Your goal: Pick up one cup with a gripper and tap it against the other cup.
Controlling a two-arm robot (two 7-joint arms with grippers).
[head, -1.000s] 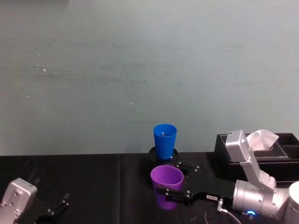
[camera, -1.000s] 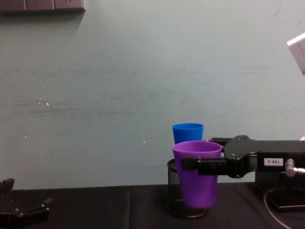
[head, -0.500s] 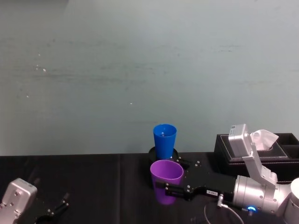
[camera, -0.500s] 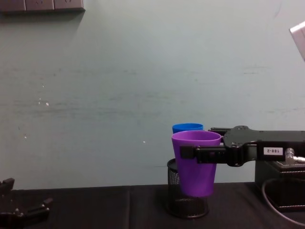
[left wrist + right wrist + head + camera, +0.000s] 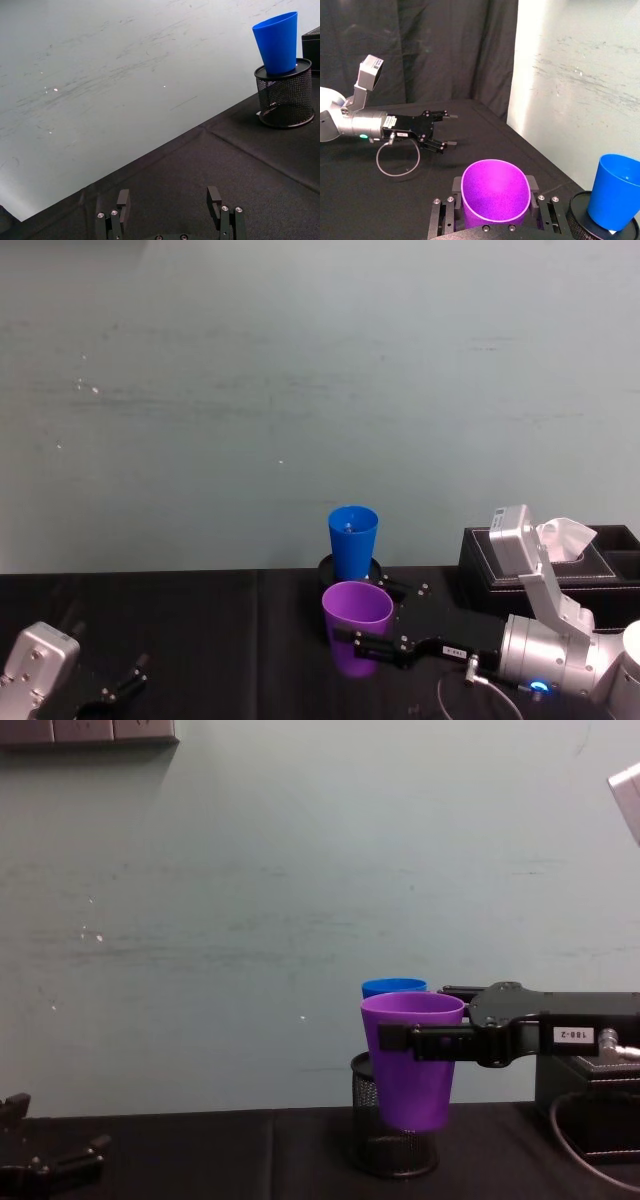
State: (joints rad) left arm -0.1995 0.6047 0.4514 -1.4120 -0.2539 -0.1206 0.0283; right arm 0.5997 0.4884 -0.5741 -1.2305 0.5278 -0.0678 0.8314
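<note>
While right end effector (image 5: 356,642) clamps purple cup (image 5: 357,610), blue cup (image 5: 352,540) behind (left end effector (image 5: 168,196) parted).

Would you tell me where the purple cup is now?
In the head view the purple cup is right of centre in the right gripper, before the blue cup.

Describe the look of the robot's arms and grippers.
Both arms are silver-grey cylinders ending in black flat-fingered claws with small silver screws. The right gripper carries a white numbered label and a thin cable; its arm shows a blue light. The left gripper has a looped cable and a grey camera box.
</note>
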